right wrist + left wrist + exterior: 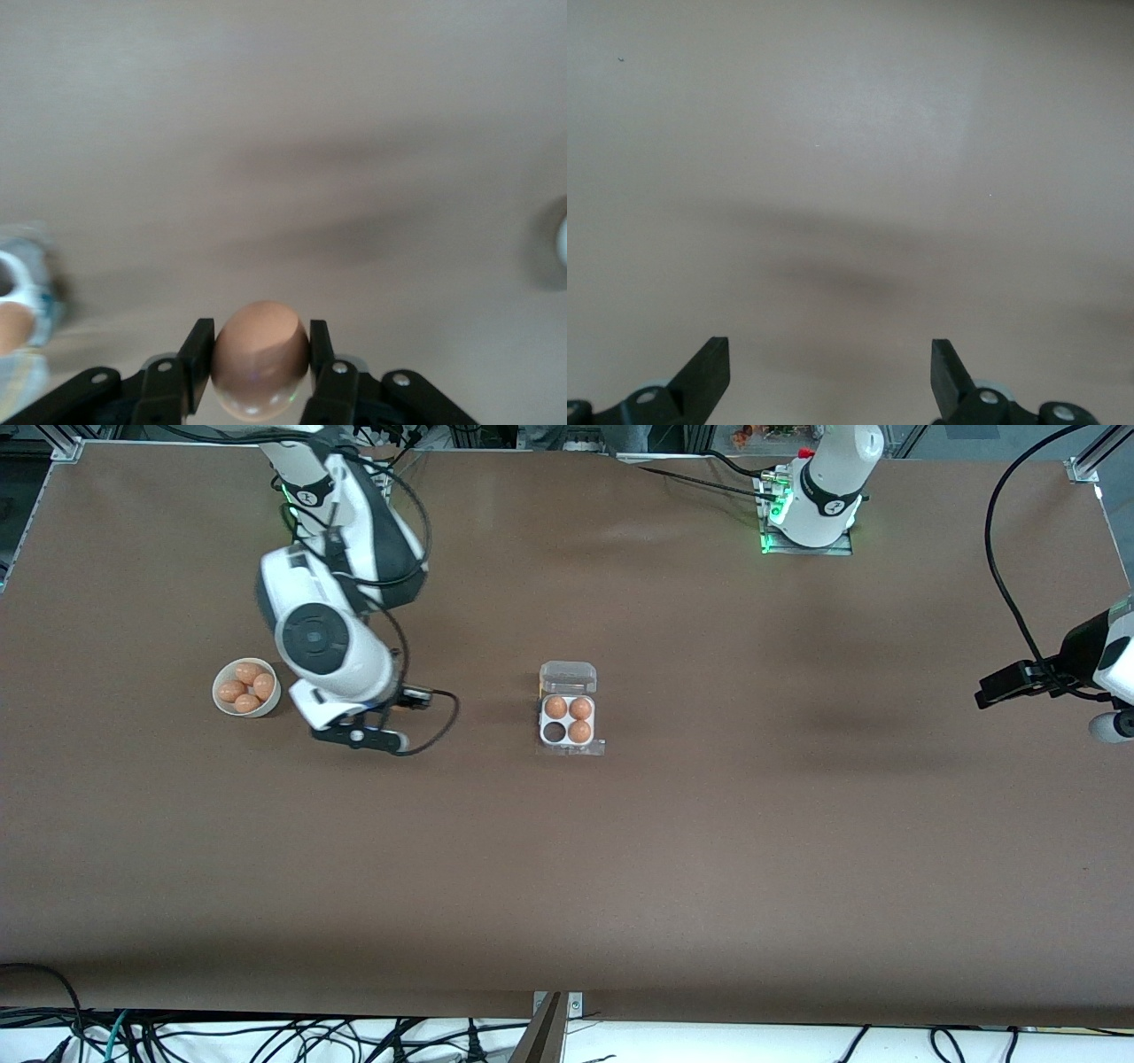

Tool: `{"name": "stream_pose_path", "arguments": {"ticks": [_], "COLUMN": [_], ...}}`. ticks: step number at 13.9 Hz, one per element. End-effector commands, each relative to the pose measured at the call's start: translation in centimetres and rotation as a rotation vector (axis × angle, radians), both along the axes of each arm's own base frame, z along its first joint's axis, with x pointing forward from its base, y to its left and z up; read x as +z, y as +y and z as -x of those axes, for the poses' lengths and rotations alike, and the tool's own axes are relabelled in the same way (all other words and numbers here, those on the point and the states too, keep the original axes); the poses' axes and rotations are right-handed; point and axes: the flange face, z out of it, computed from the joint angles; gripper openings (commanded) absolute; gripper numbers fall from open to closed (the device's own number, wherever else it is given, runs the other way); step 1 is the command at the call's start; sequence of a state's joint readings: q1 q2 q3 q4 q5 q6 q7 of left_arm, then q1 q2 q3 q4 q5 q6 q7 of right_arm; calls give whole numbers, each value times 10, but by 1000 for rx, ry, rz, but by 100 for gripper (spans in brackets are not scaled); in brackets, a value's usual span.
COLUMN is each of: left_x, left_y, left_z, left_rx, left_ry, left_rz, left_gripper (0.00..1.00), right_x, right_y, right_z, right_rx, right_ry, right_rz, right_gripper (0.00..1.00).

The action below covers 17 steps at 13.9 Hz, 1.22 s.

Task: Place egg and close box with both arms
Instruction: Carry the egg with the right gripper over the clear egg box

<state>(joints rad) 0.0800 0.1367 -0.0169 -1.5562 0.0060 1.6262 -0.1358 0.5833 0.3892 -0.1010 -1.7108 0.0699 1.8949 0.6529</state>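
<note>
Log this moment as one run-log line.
right gripper: shut on egg, over table between bowl and box | left gripper: open, waiting | box: lid open, one cell empty

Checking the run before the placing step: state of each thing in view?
box: lid open, three eggs in, one cell empty.
bowl: upright, four eggs inside.
egg: held in the right gripper, over bare table between bowl and box.
left gripper: fingers open, empty, waiting at the left arm's end of the table.
</note>
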Motion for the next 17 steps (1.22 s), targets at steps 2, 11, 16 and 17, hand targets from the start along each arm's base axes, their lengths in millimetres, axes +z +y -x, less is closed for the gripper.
{"name": "stream_pose_path", "arguments": {"ticks": [2,11,16,17], "left_x": [6,5,4,4], "left_y": [-1,-7,-8,-8], "left_z": [-3,-3,-3,-3], "left_rx": [-21,-24,-26,-26], "left_ry": [0,4,5,5], "left_rz": [-32,-30,-30,-30], "left_gripper": [100,100,100,100], "right_x": [-23,-76,-91,-91], "right_y": [86,186,200,200], "right_z": [-5,13,26,26], "right_rx": [-123,-199,-191,-187], "right_ry": [-13,-174,-134,-135], "right_rz": [-1,-123,-143,-145], "right_gripper": [17,17,17,17]}}
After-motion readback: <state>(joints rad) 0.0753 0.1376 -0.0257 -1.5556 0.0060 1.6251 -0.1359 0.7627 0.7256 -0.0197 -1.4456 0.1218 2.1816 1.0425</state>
